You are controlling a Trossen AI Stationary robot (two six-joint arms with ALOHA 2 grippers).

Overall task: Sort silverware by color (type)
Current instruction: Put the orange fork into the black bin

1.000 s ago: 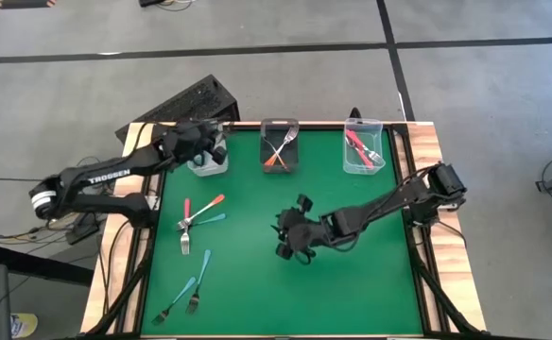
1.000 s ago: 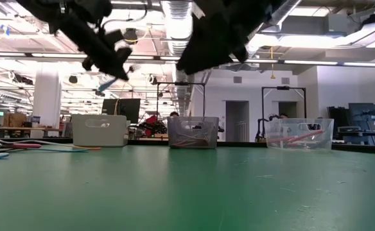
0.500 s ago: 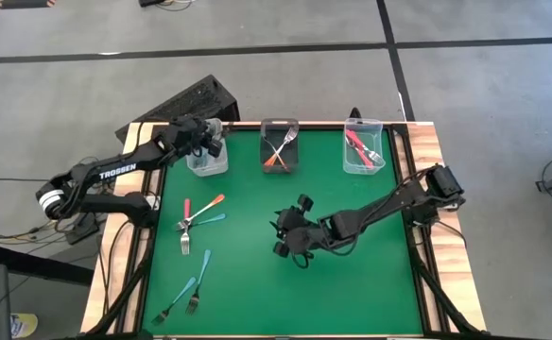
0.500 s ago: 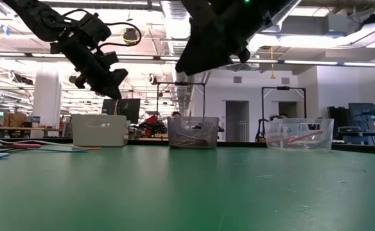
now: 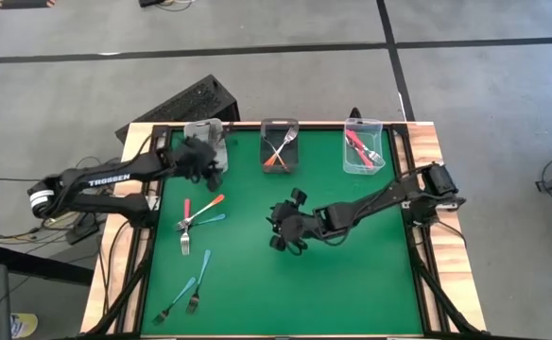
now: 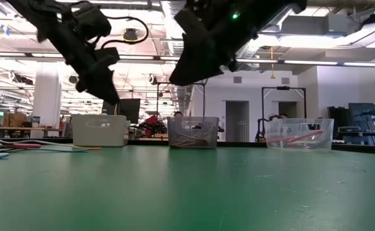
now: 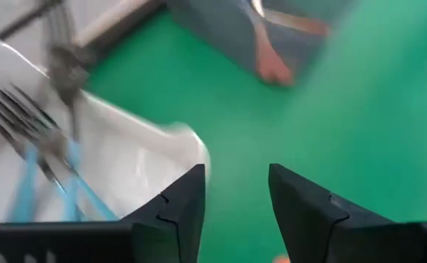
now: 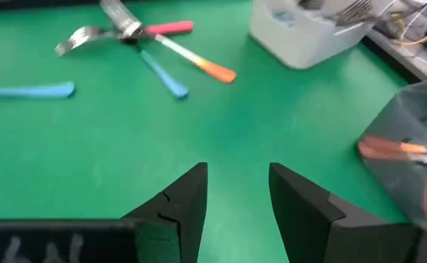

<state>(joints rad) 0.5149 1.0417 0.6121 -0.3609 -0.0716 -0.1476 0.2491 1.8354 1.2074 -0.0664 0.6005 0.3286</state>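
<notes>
Several forks lie loose at the table's left: a crossed pile [image 5: 200,215] with pink-red [image 8: 168,29], orange [image 8: 199,64] and blue [image 8: 162,77] handles, and more blue-handled ones [image 5: 198,271] nearer the front. The left bin [image 5: 205,135] holds blue forks [image 7: 38,168], the middle bin [image 5: 279,144] orange ones, the right bin [image 5: 363,146] pink-red ones. My left gripper [image 7: 235,212] is open and empty, just on the near side of the left bin [image 7: 148,161]. My right gripper [image 8: 235,197] is open and empty above the table's middle [image 5: 285,231], pointing toward the crossed pile.
A dark keyboard-like box [image 5: 177,106] lies past the table's far left corner. The green mat [image 5: 352,274] is bare at the centre, right and front. In the low view both arms [image 6: 200,38] hang well above the mat, with the three bins along the far edge.
My left gripper has opened above the left bin and let go of a blue-handled fork, which no longer hangs from it. It has then drawn back toward the table's near edge, off the bin. My right gripper has drifted a little toward the table's left, still open.
</notes>
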